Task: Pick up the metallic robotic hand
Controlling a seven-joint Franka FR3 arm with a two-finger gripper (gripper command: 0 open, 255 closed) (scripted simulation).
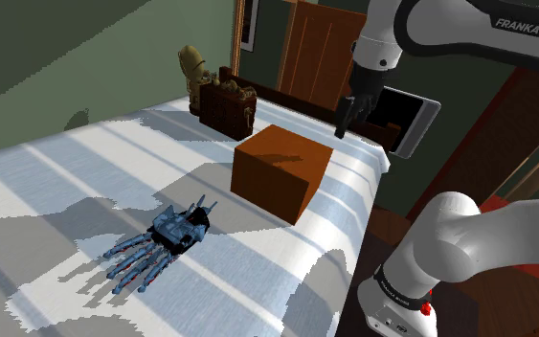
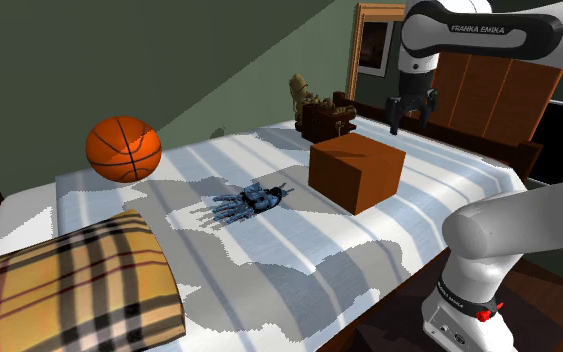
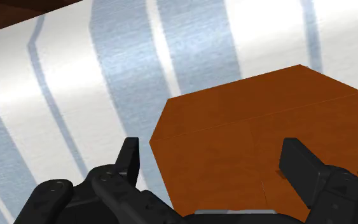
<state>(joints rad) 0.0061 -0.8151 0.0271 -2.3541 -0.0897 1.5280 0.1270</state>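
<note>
The metallic robotic hand (image 1: 162, 244) (image 2: 241, 203) is blue-grey with spread fingers and lies flat on the blue-and-white striped bed cover (image 1: 85, 172). My black gripper (image 1: 351, 115) (image 2: 409, 118) hangs high above the bed's far edge, well away from the hand, with an orange-brown box (image 1: 281, 170) (image 2: 357, 170) between them. In the wrist view the gripper (image 3: 215, 165) is open; its fingers (image 3: 130, 159) stand apart above the box (image 3: 260, 146) and hold nothing.
A basketball (image 2: 124, 148) rests on the bed beyond the hand, and a plaid pillow (image 2: 69, 290) lies at the second exterior view's lower left. A dark brown object with a tan figurine (image 1: 224, 101) (image 2: 324, 115) stands behind the box. The bed's edge runs beside my stand (image 1: 401, 287).
</note>
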